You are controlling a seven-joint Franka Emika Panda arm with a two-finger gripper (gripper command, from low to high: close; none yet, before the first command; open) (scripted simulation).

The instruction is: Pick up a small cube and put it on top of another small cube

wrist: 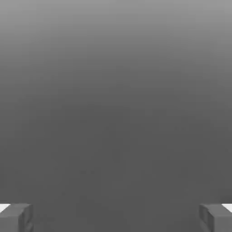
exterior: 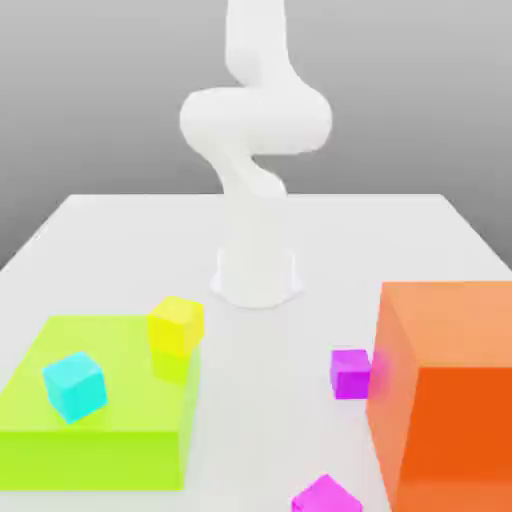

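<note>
At frame edge, magenta cube point(exterior: 326, 496) is cut off.

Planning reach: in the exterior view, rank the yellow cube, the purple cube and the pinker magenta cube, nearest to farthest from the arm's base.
1. yellow cube, at the green slab's far corner, view's left.
2. purple cube, beside the orange block, view's right.
3. pinker magenta cube, at the front edge.

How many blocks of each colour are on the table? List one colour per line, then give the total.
Yellow cube: 1
Cyan cube: 1
Lime-green slab: 1
Magenta-purple cube: 1
Pinker magenta cube: 1
Orange block: 1
Total: 6
</note>
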